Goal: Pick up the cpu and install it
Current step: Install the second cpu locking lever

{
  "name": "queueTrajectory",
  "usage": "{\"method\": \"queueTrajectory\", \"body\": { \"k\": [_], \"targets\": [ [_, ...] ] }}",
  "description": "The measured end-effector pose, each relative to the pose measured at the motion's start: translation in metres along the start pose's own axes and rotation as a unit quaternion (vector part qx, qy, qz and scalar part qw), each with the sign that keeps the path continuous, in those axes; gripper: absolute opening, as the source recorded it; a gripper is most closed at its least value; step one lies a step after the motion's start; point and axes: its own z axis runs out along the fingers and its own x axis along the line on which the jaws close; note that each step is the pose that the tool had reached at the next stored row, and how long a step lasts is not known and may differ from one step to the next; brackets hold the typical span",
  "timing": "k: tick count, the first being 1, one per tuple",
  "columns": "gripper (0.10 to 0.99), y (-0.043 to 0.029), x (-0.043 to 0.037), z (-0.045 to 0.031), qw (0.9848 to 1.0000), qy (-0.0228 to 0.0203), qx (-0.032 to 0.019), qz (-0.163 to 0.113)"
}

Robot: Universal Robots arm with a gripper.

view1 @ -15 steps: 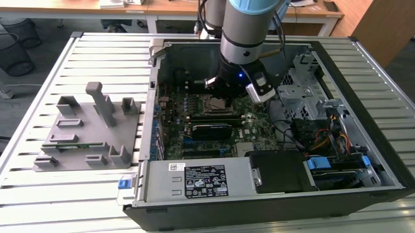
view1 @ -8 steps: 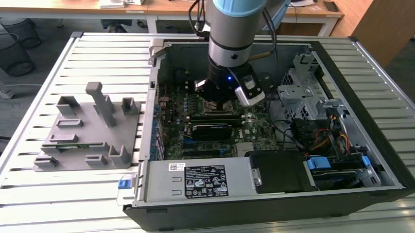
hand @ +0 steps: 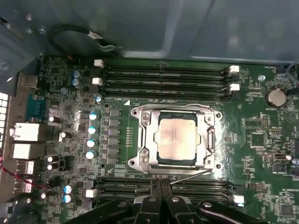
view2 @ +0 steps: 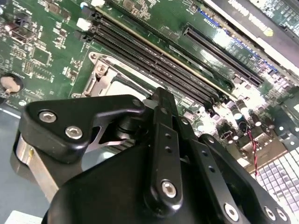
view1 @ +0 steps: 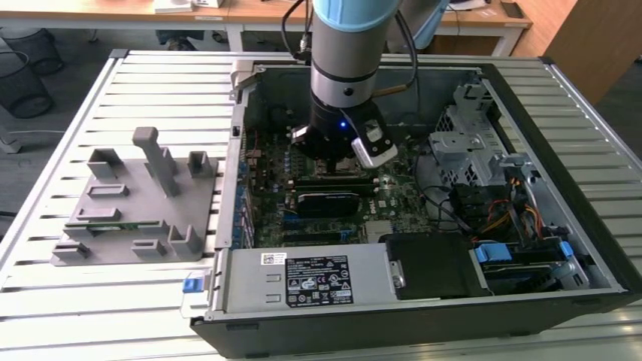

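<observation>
I am down inside the open computer case [view1: 561, 248], and my gripper [hand: 160, 186] hangs just over the green motherboard [hand: 70, 93]. My fingers [hand: 154, 193] look pressed together, with nothing held between them (their black tips meet right at the edge of the socket).

The cpu [hand: 177, 138] is a flat, silvery square. It sits in the socket [hand: 140, 149], inside the shiny metal frame that goes all the way around it. It lies flat in there, and I am not touching it. My fingertips are just beside the socket, over the long black memory slots [hand: 196, 186] on that side. More black slots [hand: 163, 79] run along the far side of the socket. A round coin battery [hand: 275, 97] sits well away from the socket, past one end of those far slots.

In the second wrist view my black finger links [view2: 163, 154] cover most of the socket, and a bit of pale chip [view2: 122, 87] peeks out behind them.

In the exterior view, my arm [view1: 346, 45] comes straight down over the socket. A grey plastic fixture block [view1: 140, 203] rests on the slatted table [view1: 71, 301], outside the case, well away from the socket, on the exterior view's left.
</observation>
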Motion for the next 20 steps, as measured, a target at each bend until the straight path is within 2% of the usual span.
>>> {"method": "queueTrajectory", "body": {
  "k": [8,14,15,20],
  "targets": [
    [0.106,-0.0016,0.0001,0.0118,1.0000,0.0084,-0.0003,0.001],
    [0.106,-0.0026,0.0003,0.0183,0.9999,0.0125,-0.0014,0.002],
    [0.106,-0.0028,0.0004,0.0187,0.9999,0.0128,-0.0030,0.002],
    [0.106,-0.0084,0.0014,0.0187,0.9998,0.0124,-0.0184,0.002]
  ]
}}
